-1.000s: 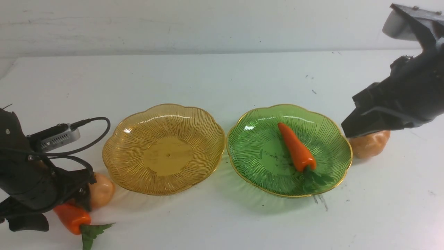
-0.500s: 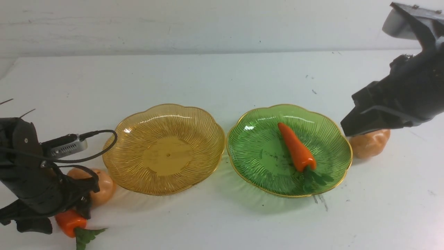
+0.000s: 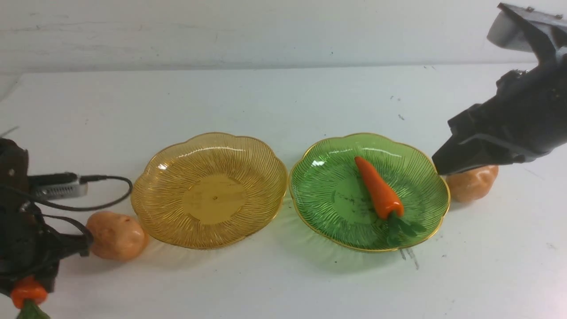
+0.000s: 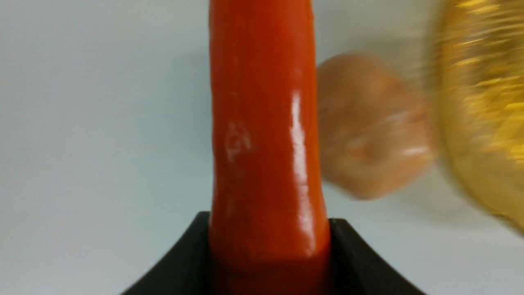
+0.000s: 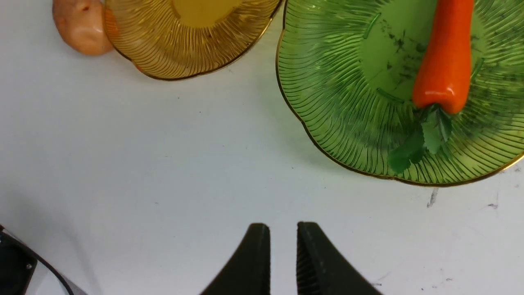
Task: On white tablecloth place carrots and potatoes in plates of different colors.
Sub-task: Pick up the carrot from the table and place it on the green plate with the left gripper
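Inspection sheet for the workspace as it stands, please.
surface: white tablecloth, dark specks and scuffs
amber plate: nothing on it
green plate: one carrot
potatoes: one left of amber plate, one right of green plate, both on the cloth
clutter: nothing seen
left gripper: holding second carrot
right gripper: slightly open, nothing between
cables: one looping off left arm
surroundings: plain pale backdrop

There are two plates, one amber [image 3: 215,199] and one green [image 3: 345,199]. Two carrots are in view, one on the green plate [image 3: 378,188] and one at the near left [image 3: 29,290]. The potatoes number two, one on the left [image 3: 116,235] and one on the right [image 3: 473,182].
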Robot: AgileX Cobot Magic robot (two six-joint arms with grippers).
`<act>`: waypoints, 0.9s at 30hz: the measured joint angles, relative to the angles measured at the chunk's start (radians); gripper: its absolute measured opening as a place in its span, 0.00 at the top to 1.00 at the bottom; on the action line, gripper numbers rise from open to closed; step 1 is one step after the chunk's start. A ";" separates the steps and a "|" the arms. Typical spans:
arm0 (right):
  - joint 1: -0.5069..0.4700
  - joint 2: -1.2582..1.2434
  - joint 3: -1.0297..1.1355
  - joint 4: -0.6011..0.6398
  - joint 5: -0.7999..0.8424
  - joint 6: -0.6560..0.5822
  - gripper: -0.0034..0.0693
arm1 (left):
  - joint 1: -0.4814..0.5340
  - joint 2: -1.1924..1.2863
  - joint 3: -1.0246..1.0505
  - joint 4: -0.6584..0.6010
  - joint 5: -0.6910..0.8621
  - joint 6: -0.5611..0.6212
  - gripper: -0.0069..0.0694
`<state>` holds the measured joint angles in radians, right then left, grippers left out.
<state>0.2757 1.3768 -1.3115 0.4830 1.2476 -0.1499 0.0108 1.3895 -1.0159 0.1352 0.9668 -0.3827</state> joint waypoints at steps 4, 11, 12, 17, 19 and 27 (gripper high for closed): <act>0.000 0.000 0.000 -0.003 0.000 -0.018 0.83 | -0.121 -0.016 -0.136 -0.166 -0.038 0.135 0.56; 0.000 0.000 0.000 -0.036 0.000 -0.028 0.83 | -0.393 0.139 -0.373 -0.373 -0.117 0.259 0.56; 0.000 0.000 0.000 -0.039 0.000 -0.028 0.83 | -0.428 0.179 -0.408 -0.388 -0.121 0.264 0.56; 0.000 0.000 0.000 -0.068 0.000 -0.029 0.83 | -0.552 0.395 -0.572 -0.403 -0.135 0.273 0.56; 0.000 0.000 0.000 -0.089 0.000 -0.030 0.83 | -0.582 0.498 -0.651 -0.403 -0.131 0.272 0.56; 0.000 0.000 0.000 -0.179 0.000 -0.013 0.83 | -0.641 0.806 -0.943 -0.403 -0.050 0.268 0.53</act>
<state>0.2757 1.3768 -1.3115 0.3038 1.2476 -0.1627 -0.6298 2.1959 -1.9589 -0.2682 0.9165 -0.1151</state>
